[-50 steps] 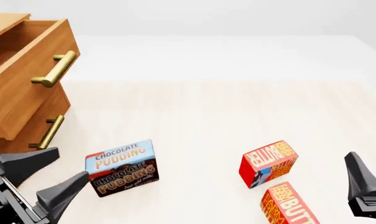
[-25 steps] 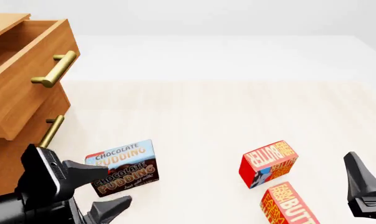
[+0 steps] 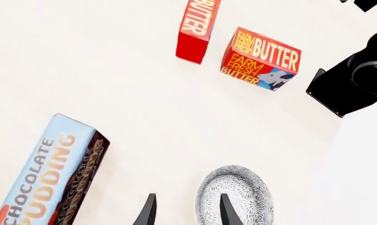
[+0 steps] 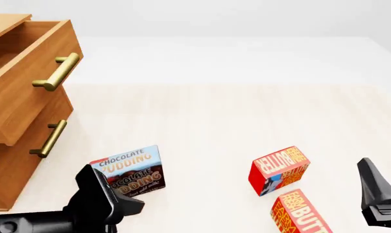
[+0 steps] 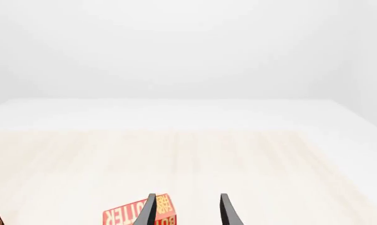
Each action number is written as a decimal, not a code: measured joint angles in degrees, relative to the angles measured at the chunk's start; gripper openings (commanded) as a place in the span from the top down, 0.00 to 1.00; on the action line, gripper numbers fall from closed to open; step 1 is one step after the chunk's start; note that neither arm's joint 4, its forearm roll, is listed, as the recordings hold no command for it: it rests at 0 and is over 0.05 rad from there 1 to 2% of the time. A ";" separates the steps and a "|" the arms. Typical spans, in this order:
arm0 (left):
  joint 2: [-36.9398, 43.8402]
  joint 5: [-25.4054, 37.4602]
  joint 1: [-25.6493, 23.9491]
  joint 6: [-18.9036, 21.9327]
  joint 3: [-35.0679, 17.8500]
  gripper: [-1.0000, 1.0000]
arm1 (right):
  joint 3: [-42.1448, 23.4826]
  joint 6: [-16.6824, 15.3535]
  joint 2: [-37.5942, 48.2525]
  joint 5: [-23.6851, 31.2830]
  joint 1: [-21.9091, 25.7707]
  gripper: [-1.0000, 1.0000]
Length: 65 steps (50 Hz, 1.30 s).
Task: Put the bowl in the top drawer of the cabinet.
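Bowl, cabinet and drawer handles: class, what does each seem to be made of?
Bowl: probably glazed ceramic, white-grey with a fine lacy print.
Cabinet: orange-brown wood, visible grain, smooth finish.
Drawer handles: brass-like metal, yellow with a soft sheen.

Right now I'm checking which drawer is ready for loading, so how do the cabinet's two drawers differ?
The top drawer is pulled out, its inside open from above; the lower drawer sits shut. The top drawer's handle juts farther toward the table than the lower handle. Both are orange-brown wood with brass bar handles.
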 measured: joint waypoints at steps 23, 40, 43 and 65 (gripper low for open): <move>5.05 -3.78 -7.16 -8.53 1.71 0.00 | -0.01 -0.06 -0.04 -0.21 0.14 0.00; 6.68 -6.19 -9.36 -11.19 2.75 0.00 | -0.01 -0.02 -0.05 -0.29 0.08 0.00; 6.88 -6.54 -9.58 -11.53 2.90 0.00 | -0.01 -0.02 -0.05 -0.30 0.07 0.00; 6.18 -7.01 -8.05 -11.14 3.93 0.00 | -0.01 -0.11 -0.05 -0.29 0.06 0.00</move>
